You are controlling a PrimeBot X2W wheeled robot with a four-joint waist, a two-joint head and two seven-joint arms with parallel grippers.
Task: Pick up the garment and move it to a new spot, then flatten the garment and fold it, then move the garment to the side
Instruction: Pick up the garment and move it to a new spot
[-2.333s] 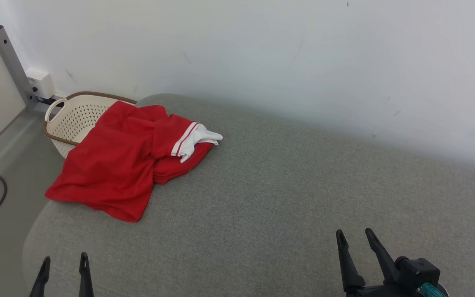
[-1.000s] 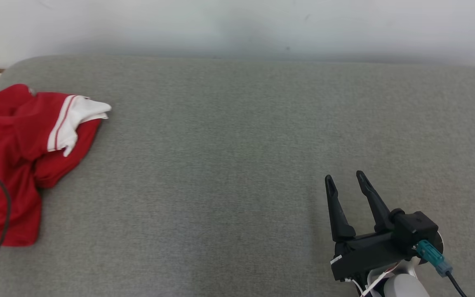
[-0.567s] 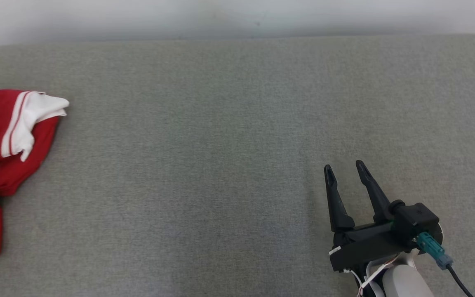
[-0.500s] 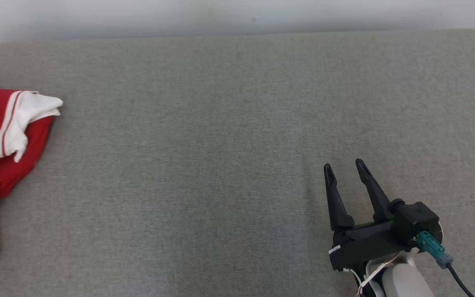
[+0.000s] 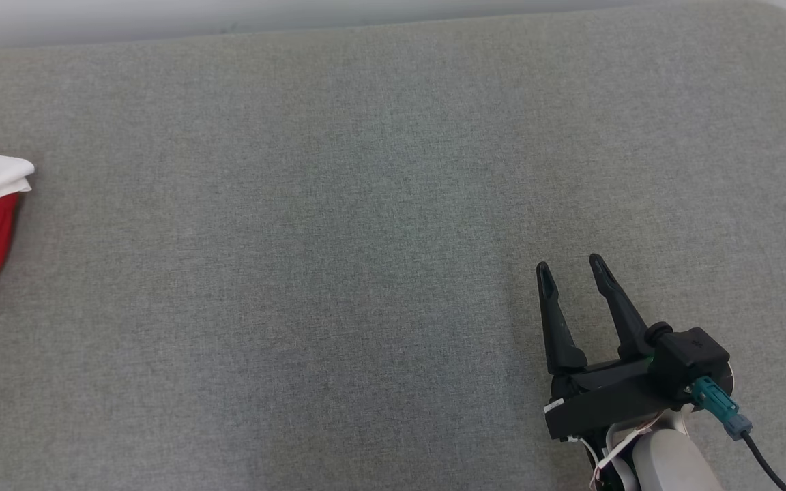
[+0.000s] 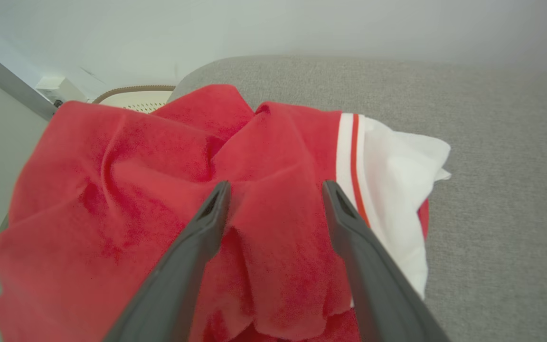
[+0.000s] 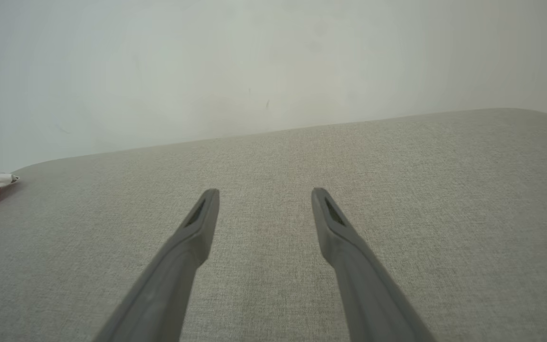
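Though cut off by the head view's left edge, the garment (image 6: 126, 190) is easy to place: left end of the cushion (image 5: 379, 204), bunched in a heap. Long axis, going by the left wrist view, runs across that view, with the red bulk at left and the white end (image 6: 397, 180) at right. In the head view the white end points right, toward the cushion's bare middle. The garment is neither flat nor folded: several soft ridges, one deep crease through the middle.

Material: matte red cloth, slightly fuzzy, limp. The white end looks smoother, set off by a white band and a thin red stripe (image 6: 355, 156). Its corner comes to a blunt point.

Left claw (image 6: 276, 186): wide open, fingers spread over the red heap, with a ridge of cloth rising between them. Nothing is pinched. Contact with the cloth: can't tell.

Right claw (image 5: 570, 264): open and empty, over bare cushion at the head view's lower right. It is well apart from the garment, fingers pointing toward the wall (image 7: 273, 71).

Cushion: grey woven upholstery, heathered, flat top, rounded corners, wall right behind.

Wall: plain off-white, a few faint scuffs.

Basket (image 6: 136, 97): cream, perforated, brown rim, just behind the heap past the cushion's left corner. A grey post (image 6: 12, 83) and a white wall box (image 6: 57, 88) are beside it.
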